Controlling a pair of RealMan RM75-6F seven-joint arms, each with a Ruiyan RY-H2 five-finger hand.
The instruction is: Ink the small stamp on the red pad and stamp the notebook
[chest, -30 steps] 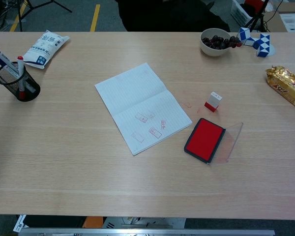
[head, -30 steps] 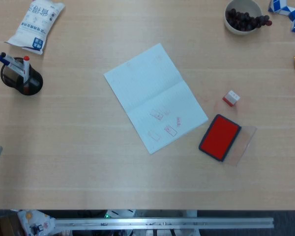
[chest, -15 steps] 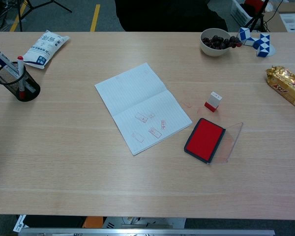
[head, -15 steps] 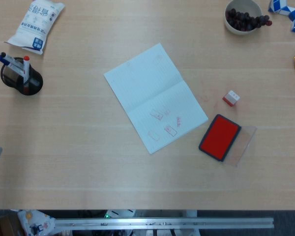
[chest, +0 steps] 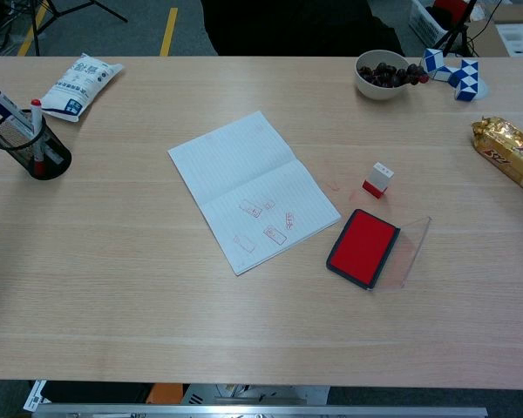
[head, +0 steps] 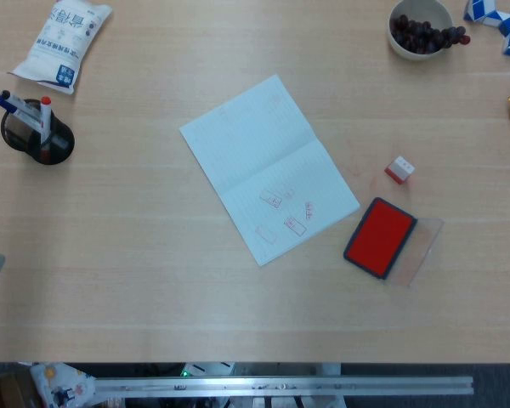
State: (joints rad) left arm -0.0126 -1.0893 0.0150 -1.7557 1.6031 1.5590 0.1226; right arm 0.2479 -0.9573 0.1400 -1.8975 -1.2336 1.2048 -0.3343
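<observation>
The light wooden table (head: 136, 289) is lying flat beneath you. Only a grey sliver is showing at the head view's left edge, so whether your fingers are released or clenched cannot be told; your right hand is not showing in either view. The small stamp (chest: 377, 179) is standing upright just beyond the red pad (chest: 363, 247), apart from it. The pad's clear lid (chest: 410, 252) is lying open beside it. The open notebook (chest: 252, 186) is lying left of both, bearing red stamp marks (chest: 265, 220).
</observation>
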